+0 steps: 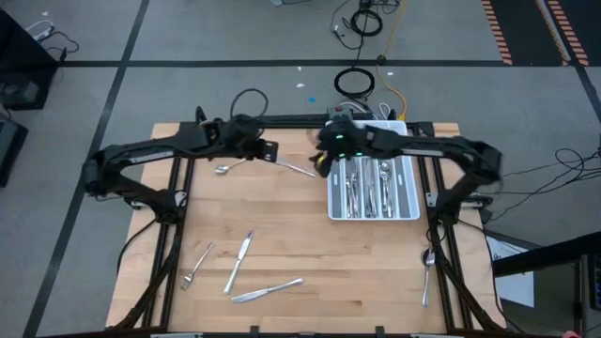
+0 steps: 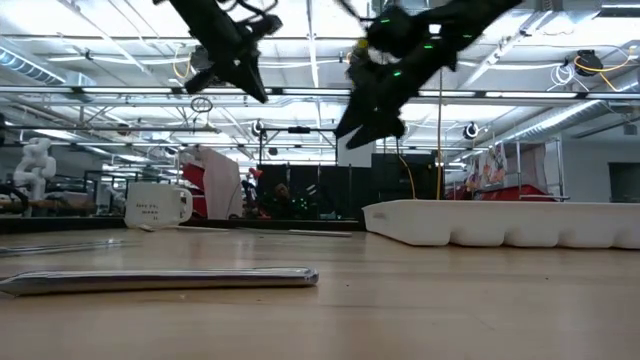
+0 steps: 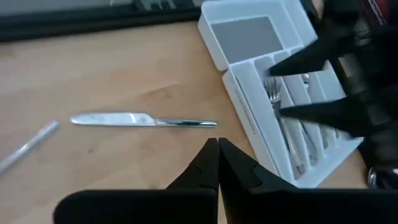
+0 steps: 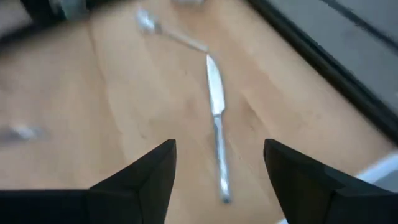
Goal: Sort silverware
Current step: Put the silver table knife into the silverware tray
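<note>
The silverware lies scattered on the wooden table and in the white tray [image 1: 411, 208]. A knife [image 1: 297, 168] lies flat between my two grippers, with a spoon [image 1: 225, 169] to its left. My left gripper [image 3: 217, 152] hovers shut and empty above the table, left of this knife [image 3: 143, 120]. My right gripper [image 4: 217, 168] stands open above the same knife [image 4: 216, 118], at the tray's left far corner, touching nothing. Several forks, spoons and knives [image 1: 368, 188] lie in the tray's compartments. A fork [image 1: 195, 266], two knives [image 1: 239, 263] [image 1: 268, 291] and a spoon [image 1: 427, 272] rest near the front edge.
A white mug [image 2: 157, 205] stands at the table's far side in the low view. The tray [image 2: 500, 222] takes up the far right of the table. Black frame rails [image 1: 174, 188] run along the table's left and right sides. Bare wood [image 1: 319, 244] lies in the table's middle.
</note>
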Robot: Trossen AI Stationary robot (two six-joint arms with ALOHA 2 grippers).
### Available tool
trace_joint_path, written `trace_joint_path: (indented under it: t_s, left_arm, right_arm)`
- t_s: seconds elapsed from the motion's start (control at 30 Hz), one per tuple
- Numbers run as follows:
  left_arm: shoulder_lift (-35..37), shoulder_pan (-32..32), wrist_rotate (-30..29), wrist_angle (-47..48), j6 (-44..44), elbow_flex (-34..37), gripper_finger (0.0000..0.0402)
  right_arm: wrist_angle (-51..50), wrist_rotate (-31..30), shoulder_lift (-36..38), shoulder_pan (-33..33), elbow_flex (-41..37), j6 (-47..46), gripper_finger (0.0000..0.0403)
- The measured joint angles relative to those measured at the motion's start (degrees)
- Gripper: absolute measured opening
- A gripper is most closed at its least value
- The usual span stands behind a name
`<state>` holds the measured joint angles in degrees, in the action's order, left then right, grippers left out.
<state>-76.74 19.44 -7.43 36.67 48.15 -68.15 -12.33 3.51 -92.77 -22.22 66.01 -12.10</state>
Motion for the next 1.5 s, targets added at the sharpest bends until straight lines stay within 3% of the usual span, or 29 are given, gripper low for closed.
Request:
trace_joint_path:
  t_s: [0.13, 0.33, 0.43, 0.87, 1.0, 1.2, 1.37, 1.5]
  left_arm:
    - [3.62, 0.02, -0.60, 1.49, -3.07, 0.01, 0.0004]
    - [7.85, 0.02, -1.61, 3.58, -5.52, 0.01, 0.0004]
    - [9.47, 0.02, -1.70, 4.63, -6.16, 0.01, 0.0004]
    - [11.25, 0.02, -3.48, 12.86, -9.70, 0.03, 0.0004]
    - [11.25, 0.04, -3.79, 13.54, -11.49, 0.03, 0.0004]
    - [11.25, 0.03, -4.55, 13.49, -13.06, 0.03, 0.0004]
    - [11.25, 0.04, -4.84, 13.45, -14.20, 0.03, 0.0004]
    - [11.25, 0.04, -4.84, 13.44, -14.56, 0.03, 0.0004]
  right_arm:
    - [-13.18, -3.68, -9.75, 2.27, 12.15, 12.29, 0.0235]
    - [-21.69, -2.93, -21.42, 3.90, 23.25, 18.18, 0.0235]
    - [-22.56, -0.19, -25.68, 3.84, 26.47, 15.88, 0.0235]
    - [-24.35, -2.01, -34.38, 0.49, 30.37, 14.93, 0.0228]
    - [-28.98, -0.71, -35.81, 0.84, 30.56, 15.45, 0.0186]
    - [-30.42, -4.97, -36.05, 2.00, 30.60, 12.64, 0.0131]
    - [-33.22, -4.51, -36.23, 1.32, 30.70, 10.98, 0.0024]
    - [-34.68, -4.77, -35.88, 1.32, 30.59, 11.62, 0.0007]
